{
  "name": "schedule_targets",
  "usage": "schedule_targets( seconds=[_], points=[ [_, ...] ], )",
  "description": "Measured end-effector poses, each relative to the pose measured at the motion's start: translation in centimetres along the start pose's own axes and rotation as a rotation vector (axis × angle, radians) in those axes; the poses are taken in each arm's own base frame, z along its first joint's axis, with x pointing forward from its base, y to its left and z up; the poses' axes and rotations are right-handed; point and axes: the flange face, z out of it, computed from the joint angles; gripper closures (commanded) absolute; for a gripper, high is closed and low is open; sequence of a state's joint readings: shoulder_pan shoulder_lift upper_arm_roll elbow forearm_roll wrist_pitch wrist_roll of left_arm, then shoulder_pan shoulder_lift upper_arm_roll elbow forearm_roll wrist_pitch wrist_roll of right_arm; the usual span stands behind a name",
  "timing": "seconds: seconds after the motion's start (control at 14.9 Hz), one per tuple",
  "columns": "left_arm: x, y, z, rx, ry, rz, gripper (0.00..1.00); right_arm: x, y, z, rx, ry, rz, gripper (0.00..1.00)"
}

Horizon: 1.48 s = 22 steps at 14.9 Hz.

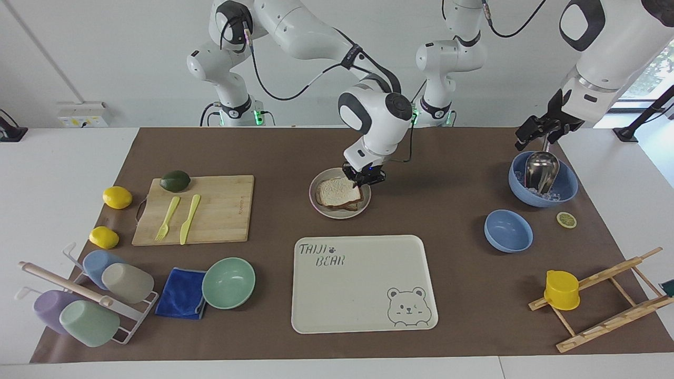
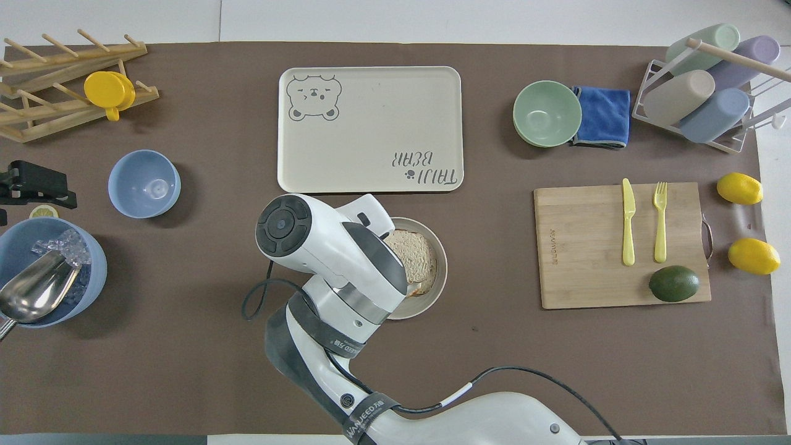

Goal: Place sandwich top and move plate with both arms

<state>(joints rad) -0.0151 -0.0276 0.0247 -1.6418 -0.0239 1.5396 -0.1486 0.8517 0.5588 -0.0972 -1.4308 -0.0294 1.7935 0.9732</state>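
The sandwich top (image 1: 337, 190) is a pale speckled bread slice lying nearly flat on a lower slice on the round beige plate (image 1: 339, 216) at the table's middle. My right gripper (image 1: 363, 177) is down at the plate's rim toward the left arm's end, shut on that corner of the slice. In the overhead view the slice (image 2: 417, 253) and the plate (image 2: 440, 278) show, but the right arm's wrist (image 2: 334, 247) hides the gripper. My left gripper (image 1: 543, 131) waits raised over the blue ice bowl (image 1: 566, 189).
The cream bear tray (image 1: 363, 284) lies farther from the robots than the plate. A cutting board (image 1: 221, 210) with fork, knife and avocado is toward the right arm's end. A small blue bowl (image 1: 508, 230) and a metal scoop (image 1: 540, 171) in the ice bowl are toward the left arm's end.
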Motion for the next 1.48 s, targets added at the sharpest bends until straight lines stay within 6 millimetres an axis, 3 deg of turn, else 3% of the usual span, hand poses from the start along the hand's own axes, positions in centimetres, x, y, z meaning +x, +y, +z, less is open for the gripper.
schedule_targets(
  seconds=[0.4,0.74,0.81,0.94,1.14,1.48],
  points=[
    [0.0,0.0,0.0,0.0,0.0,0.0,0.0,0.5,0.7,0.9,0.008,-0.008,0.014,0.26],
    [0.1,0.0,-0.1,-0.002,0.011,0.0,0.0,0.8,1.0,0.3,0.017,-0.005,0.02,0.25],
    [0.2,0.0,0.0,-0.002,0.014,0.0,0.0,0.9,1.2,-0.2,0.025,-0.001,0.023,0.21],
    [0.2,0.0,0.1,-0.002,0.017,0.0,0.0,1.9,2.5,-2.3,0.054,0.014,0.039,0.03],
    [0.3,0.2,1.0,-0.006,0.04,0.003,0.0,5.4,7.7,-6.6,0.101,0.032,0.017,0.0],
    [-0.8,1.8,3.2,-0.005,0.052,0.035,0.0,11.4,20.3,-11.5,0.11,0.008,-0.107,0.0]
  ],
)
